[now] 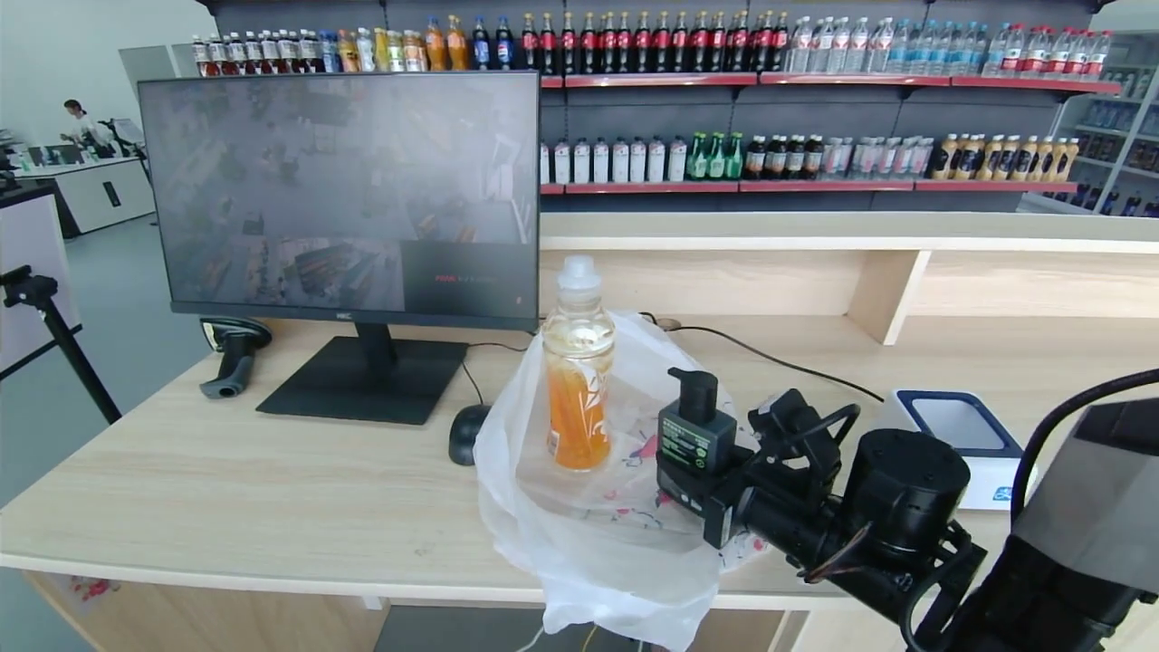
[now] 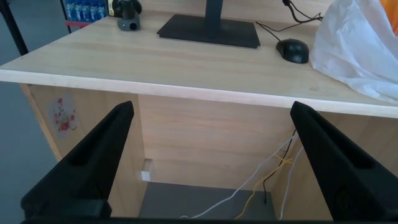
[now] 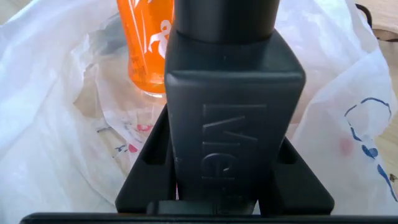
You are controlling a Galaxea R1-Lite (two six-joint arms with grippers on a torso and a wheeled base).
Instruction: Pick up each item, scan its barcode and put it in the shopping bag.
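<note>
The right gripper was clamped on a dark pump bottle, held upright at the white shopping bag, which draped over the tabletop's front edge. An orange drink bottle stood inside the bag. The left gripper hung before that front edge, its fingers apart and holding nothing. A scanner sat toward the right edge.

A white-capped clear bottle of orange drink stands upright in the thin white plastic shopping bag at the tabletop's front edge. The right gripper clamps a dark square pump bottle upright above the bag.
</note>
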